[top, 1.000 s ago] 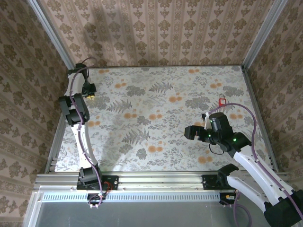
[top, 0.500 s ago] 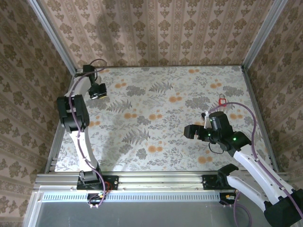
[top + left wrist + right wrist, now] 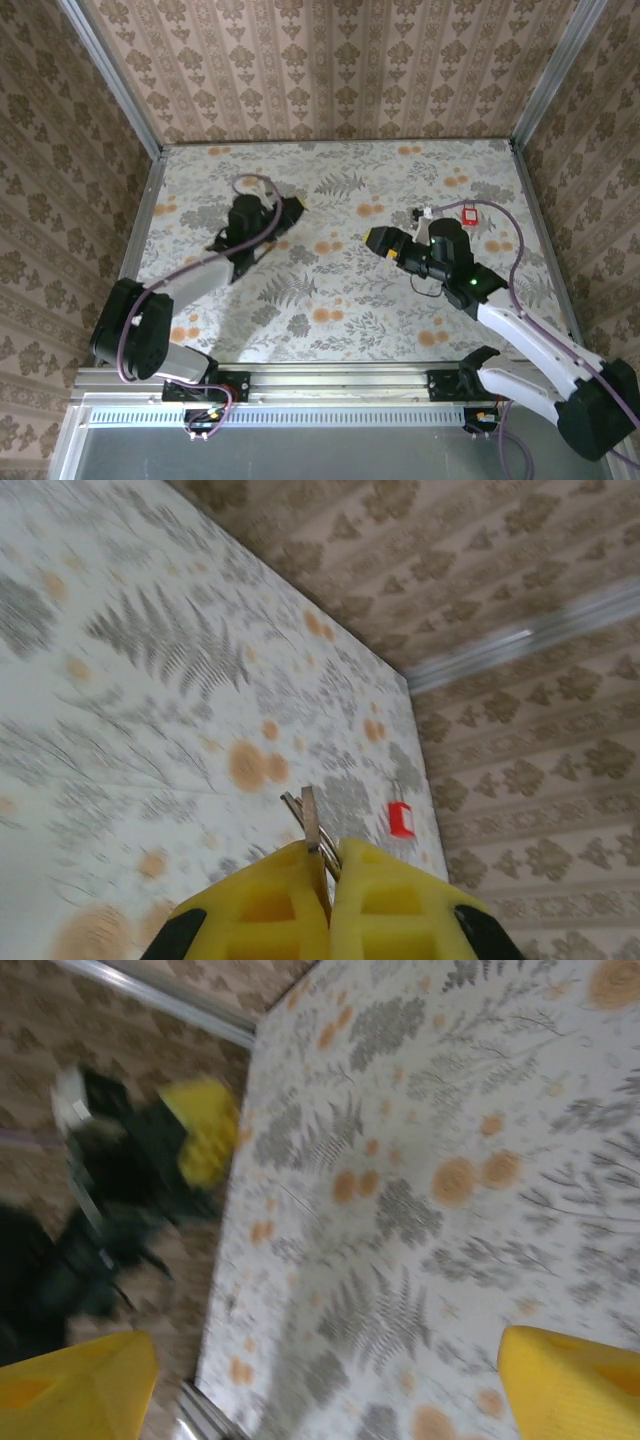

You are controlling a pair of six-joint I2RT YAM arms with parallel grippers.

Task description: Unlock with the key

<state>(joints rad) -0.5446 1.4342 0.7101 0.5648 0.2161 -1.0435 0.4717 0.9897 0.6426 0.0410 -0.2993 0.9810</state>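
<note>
Top external view first: the left arm has left the far-left corner of the table, where it was a second ago, and swung out over the middle, so the left gripper [image 3: 288,210] now sits well to the left of the red padlock [image 3: 468,214], with much patterned table [image 3: 330,340] between them. The right gripper [image 3: 380,240] has also shifted, turning to a spot still well off the padlock, on its left and slightly toward the arm bases. The padlock itself lies untouched where it was, close to the table's right edge. Left wrist view: the left gripper [image 3: 328,870] has its yellow fingers pressed together on the key [image 3: 310,820], whose metal blade sticks out ahead and points roughly toward the red padlock [image 3: 401,820], still apart from it. Right wrist view: the right gripper [image 3: 320,1380] stands spread wide with nothing between its fingertips [image 3: 70,1380], looking away from the padlock at the blurred left arm [image 3: 120,1190]. Judging from this, the key is secured and on its way; the padlock has yet to be steadied and the key inserted.
</note>
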